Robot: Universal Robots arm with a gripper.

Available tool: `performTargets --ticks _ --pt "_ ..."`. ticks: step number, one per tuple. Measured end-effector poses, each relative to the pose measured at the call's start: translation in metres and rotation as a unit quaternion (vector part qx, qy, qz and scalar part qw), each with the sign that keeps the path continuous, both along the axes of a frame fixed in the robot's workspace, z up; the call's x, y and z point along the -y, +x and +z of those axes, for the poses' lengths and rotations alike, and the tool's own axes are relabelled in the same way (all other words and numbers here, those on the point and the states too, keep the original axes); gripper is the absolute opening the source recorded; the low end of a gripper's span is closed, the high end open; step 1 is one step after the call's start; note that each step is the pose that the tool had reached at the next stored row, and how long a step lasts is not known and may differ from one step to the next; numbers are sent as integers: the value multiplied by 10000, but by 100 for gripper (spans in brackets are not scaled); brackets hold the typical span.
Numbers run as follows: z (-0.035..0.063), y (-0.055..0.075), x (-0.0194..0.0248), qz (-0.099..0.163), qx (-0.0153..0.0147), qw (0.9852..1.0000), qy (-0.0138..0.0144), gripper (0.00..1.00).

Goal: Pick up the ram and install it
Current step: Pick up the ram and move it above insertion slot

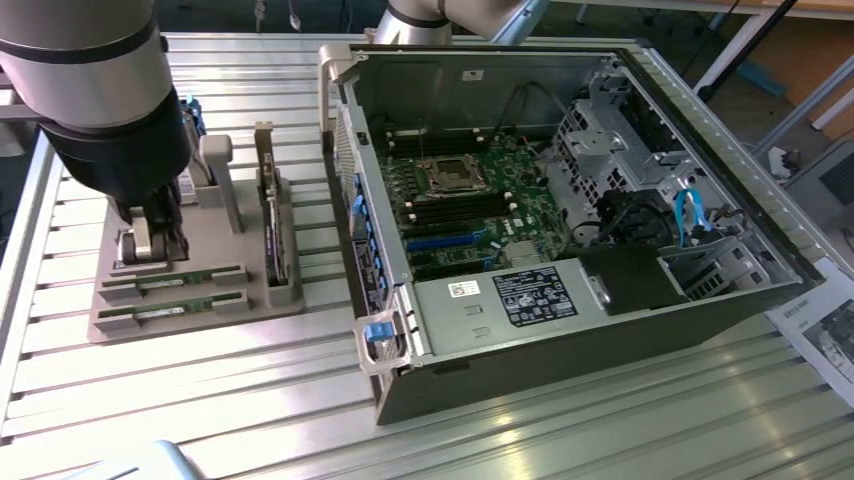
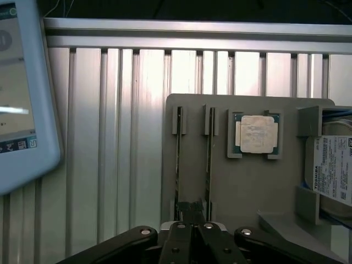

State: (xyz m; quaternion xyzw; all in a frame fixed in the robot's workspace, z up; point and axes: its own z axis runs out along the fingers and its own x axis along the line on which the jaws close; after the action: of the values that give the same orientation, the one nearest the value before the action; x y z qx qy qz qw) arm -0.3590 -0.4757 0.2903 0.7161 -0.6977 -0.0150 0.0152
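Observation:
Two ram sticks lie in slots at the front of a grey holder [image 1: 267, 306] on the exterior view's left: one ram [image 1: 174, 279] behind, the other ram [image 1: 171, 311] in front. In the wrist view they show edge-on as thin strips, one ram [image 2: 177, 165] and its twin [image 2: 209, 165]. My gripper [image 1: 154, 245] hangs just above the rear stick. Its fingers are shut together, and in the wrist view the gripper [image 2: 191, 209] sits over the gap between the two sticks, holding nothing.
An open computer case [image 1: 747, 300] lies on the exterior view's right, its motherboard [image 1: 467, 205] exposed with dark memory slots. The holder also carries an upright expansion card [image 1: 274, 230], a processor chip [image 2: 257, 133] and a hard drive [image 2: 333, 170]. A pale screen [image 2: 22, 93] stands beside the slatted table.

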Motion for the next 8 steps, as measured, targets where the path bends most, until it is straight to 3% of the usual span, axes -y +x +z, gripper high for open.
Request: performTargets --ticks 8 --pt "-75 -1 21 24 0 10000 0 10"
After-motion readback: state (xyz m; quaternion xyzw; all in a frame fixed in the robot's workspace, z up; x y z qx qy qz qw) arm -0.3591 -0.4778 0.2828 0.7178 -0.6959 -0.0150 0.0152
